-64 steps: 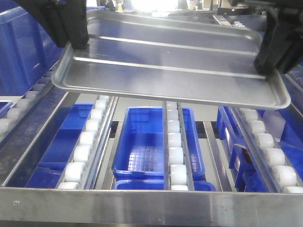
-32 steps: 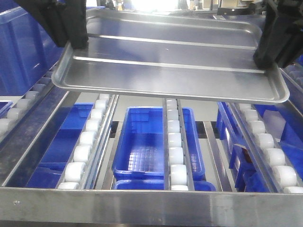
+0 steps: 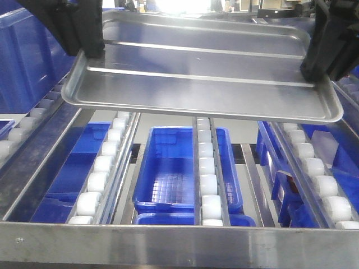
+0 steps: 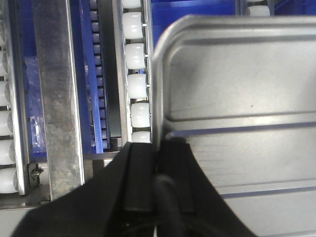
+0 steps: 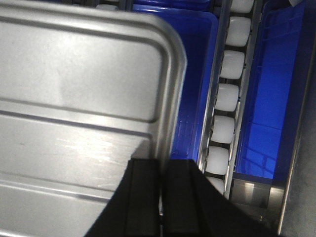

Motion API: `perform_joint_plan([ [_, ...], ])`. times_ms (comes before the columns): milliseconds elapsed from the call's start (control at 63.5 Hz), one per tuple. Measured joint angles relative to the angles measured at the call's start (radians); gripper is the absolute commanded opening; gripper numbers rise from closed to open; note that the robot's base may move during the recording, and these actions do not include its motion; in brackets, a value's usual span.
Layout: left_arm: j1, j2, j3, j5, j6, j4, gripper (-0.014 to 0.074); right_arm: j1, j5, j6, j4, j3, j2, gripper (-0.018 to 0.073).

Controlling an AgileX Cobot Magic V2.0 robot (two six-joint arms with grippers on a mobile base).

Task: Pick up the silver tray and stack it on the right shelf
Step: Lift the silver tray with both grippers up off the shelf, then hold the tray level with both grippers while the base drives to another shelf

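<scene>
- The silver tray [image 3: 202, 78] hangs in the air above the shelf [image 3: 168, 245], clear of its white rollers [image 3: 207, 185].
- My left gripper [image 4: 157, 165] is clamped on the tray's left rim, and my right gripper [image 5: 160, 173] pinches its right rim.
- Below the tray, under the rails, sit blue bins [image 3: 168, 174].

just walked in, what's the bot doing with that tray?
Both arms are carrying the silver tray by its short ends. The left gripper is clamped on one end rim and the right gripper on the other. The tray is in the air above the shelf, clear of the white rollers, so it has not yet been set down. Blue bins sit on the level below the rails.
</scene>
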Motion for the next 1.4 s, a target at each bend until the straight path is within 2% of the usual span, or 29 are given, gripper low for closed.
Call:
perform_joint_plan([
  [1401,0.000,0.000,0.000,0.004,0.000,0.002,-0.0093,0.001,0.000,0.000,0.002,0.000,0.000,0.0057],
])
